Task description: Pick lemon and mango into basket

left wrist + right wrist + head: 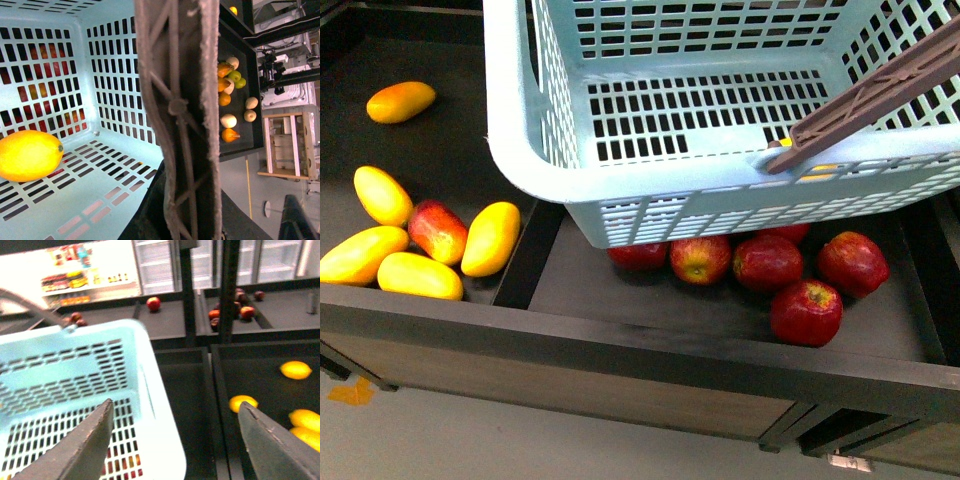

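Your right gripper (174, 407) is hanging wide apart over the basket (150, 390) rim; nearest mango (490, 238) is lying leftward, pointing away.

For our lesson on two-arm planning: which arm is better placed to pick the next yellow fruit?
Right. Its claw is open and empty, with yellow fruit in the bin beyond it. The basket's handle fills the left wrist view, so that arm seems busy holding it.
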{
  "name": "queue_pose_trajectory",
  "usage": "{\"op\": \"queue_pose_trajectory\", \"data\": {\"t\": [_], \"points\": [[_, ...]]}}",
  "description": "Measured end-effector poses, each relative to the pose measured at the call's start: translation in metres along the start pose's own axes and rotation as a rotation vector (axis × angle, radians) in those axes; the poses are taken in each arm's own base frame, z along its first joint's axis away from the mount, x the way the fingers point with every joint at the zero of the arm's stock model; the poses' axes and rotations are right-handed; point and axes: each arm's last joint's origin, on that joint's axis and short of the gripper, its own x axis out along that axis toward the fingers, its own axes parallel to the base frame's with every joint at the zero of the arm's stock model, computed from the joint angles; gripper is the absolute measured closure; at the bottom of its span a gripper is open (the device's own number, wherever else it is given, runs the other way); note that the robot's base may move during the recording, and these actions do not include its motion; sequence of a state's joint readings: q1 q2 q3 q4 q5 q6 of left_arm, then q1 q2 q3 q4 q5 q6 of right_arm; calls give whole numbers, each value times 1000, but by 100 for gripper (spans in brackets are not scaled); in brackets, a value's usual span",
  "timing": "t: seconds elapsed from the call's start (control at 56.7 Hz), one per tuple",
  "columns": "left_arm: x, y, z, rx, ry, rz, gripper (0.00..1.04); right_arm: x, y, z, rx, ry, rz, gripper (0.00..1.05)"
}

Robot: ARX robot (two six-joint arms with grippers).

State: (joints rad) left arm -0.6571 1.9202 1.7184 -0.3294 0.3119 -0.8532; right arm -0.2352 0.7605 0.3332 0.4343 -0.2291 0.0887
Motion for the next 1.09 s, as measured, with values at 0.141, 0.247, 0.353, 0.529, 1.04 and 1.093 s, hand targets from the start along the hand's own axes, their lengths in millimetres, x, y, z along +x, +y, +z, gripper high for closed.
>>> {"op": "queue_pose_trajectory", "data": {"t": [0.141,0.247,0.353,0.529,1.04,1.093], "points": [[0,-1,-1,-4,9,-7,98,-13,6,-24,-52,24,-7,60],[0,0,0,-3,-1,1,98,-19,11,-32,-65,18,-2,77],[0,0,0,-1,2,-1,98,-26,15,-40,-73,14,-5,97],[0,0,0,-2,1,0,98,-37,27,-55,-81,16,-1,103],[0,0,0,0,1,-1,98,-43,28,-59,-83,9,2,20],[0,0,0,0,1,-1,98,-43,28,-59,-83,9,2,11]]}}
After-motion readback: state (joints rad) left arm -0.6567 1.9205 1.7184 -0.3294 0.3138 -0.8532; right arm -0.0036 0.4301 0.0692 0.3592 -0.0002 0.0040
